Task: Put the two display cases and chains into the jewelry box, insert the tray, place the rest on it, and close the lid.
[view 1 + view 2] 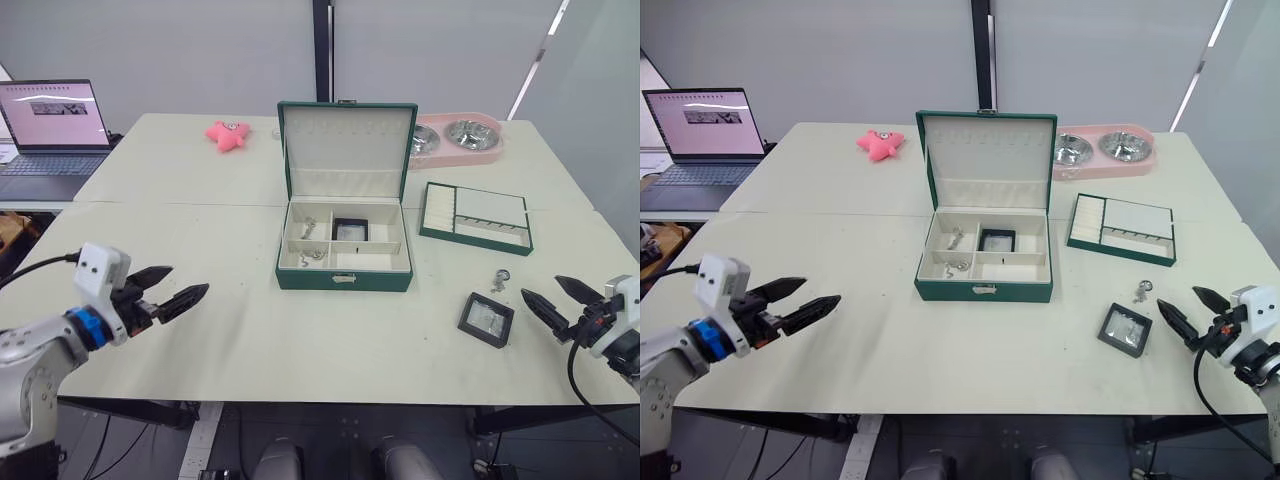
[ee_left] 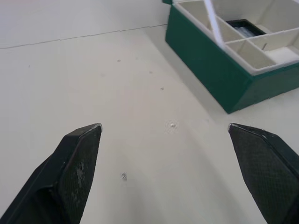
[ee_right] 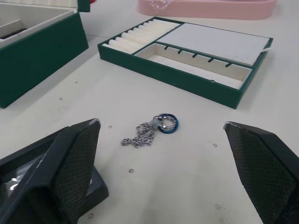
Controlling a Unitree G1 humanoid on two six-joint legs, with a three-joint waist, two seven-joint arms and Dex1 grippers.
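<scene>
The right hand [image 1: 1189, 308] hovers low over the pale matte desk [image 1: 250, 330] with its two black, wedge-shaped, cross-hatched fingers [image 3: 70, 158] spread wide and nothing between them. Just beside its inner finger lies a display case [image 1: 486, 319], a flat square with a black frame and a glossy clear centre, turned cornerwise to the desk edge. Just ahead of the hand lies a short silver chain [image 3: 148, 131] in a loose heap, its blue-edged ring end pointing away from the hand. Farther ahead sits the tray [image 1: 476, 217], a shallow green-rimmed rectangle with cream lining and ridged ring rolls at one end, its long axis running across the desk. The left hand [image 1: 168, 290] is likewise spread wide and empty, held above bare desk, fingertips aimed toward the jewelry box [image 1: 344, 262], which stands well ahead of it. The box is dark green with cream compartments; its lid [image 1: 346, 140] stands upright at the back. Inside, the second display case [image 1: 350, 230] lies flat in a rear compartment, and chains [image 1: 310, 227] rest in the left-hand cells.
</scene>
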